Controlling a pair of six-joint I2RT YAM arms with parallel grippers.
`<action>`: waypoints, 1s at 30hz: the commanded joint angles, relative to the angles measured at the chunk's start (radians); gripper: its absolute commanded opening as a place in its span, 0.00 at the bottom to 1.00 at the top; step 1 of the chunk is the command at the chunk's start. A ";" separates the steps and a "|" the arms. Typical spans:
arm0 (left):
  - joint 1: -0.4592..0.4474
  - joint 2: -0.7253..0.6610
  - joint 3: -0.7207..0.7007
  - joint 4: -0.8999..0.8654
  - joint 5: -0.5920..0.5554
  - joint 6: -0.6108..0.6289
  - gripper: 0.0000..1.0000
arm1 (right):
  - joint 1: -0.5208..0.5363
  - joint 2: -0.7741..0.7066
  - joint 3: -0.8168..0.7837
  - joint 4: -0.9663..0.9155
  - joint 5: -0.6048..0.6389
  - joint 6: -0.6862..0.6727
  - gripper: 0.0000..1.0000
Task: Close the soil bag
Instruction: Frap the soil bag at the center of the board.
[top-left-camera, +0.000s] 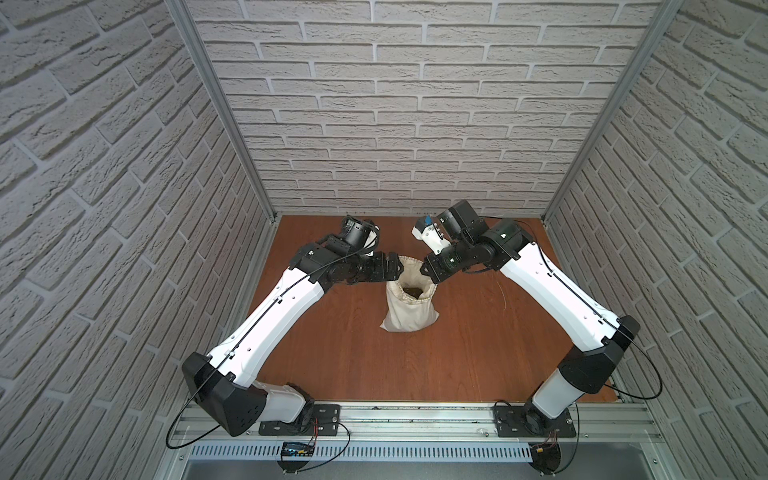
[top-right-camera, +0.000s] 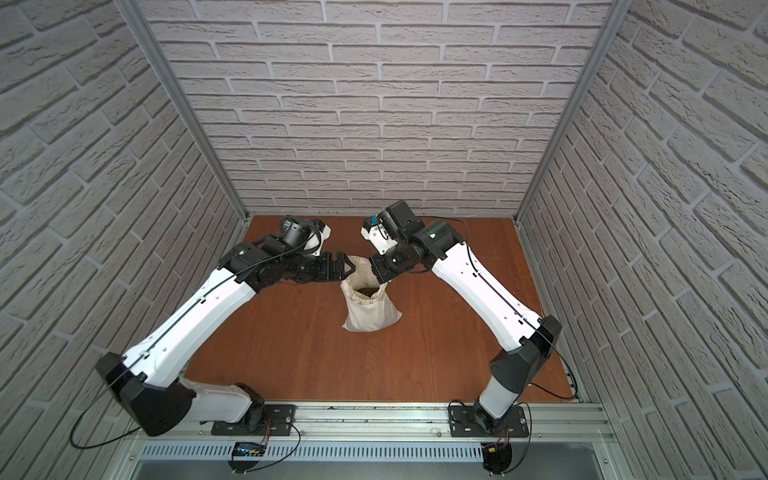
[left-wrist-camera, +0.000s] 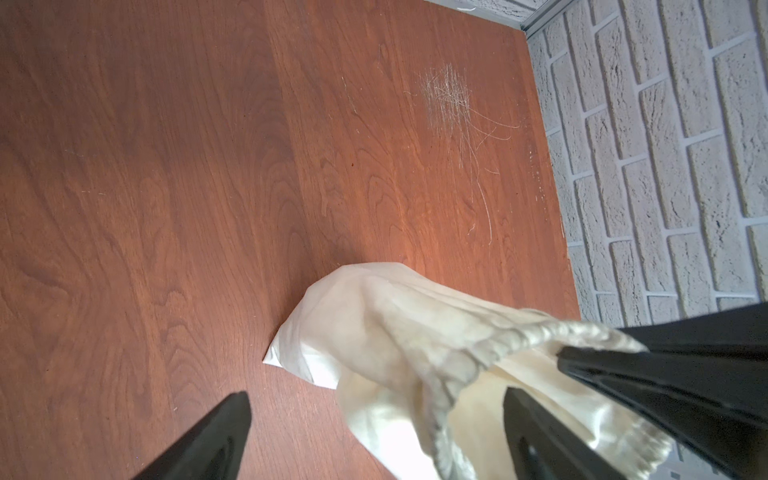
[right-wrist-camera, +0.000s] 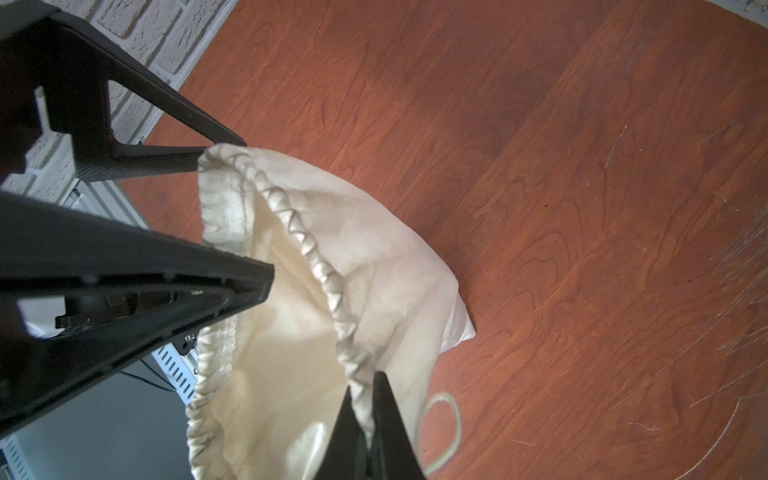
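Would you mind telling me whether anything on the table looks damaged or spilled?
Only a patch of pale scratches on the wooden table, on the right arm's side of the soil bag, looks like surface wear. No spilled soil shows.

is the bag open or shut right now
Open. In both top views the bag has a round gaping mouth, not drawn tight, with dark soil showing inside.

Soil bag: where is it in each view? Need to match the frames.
Top view: soil bag stands just below centre, mouth open.
Top view: soil bag a touch left of centre.
Left wrist: soil bag lower middle to lower right, close up.
Right wrist: soil bag centre to bottom edge.
Shared landmark: its gathered rim, seen in all four.
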 joint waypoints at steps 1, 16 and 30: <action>-0.023 -0.011 0.044 -0.012 -0.013 0.006 0.98 | 0.003 -0.062 -0.025 0.080 -0.041 0.034 0.03; -0.172 0.101 0.126 -0.174 -0.155 0.002 0.93 | 0.006 -0.055 -0.023 0.103 -0.042 0.072 0.03; -0.162 0.050 0.161 -0.354 -0.238 0.035 0.38 | -0.007 -0.100 -0.065 0.108 -0.002 0.065 0.03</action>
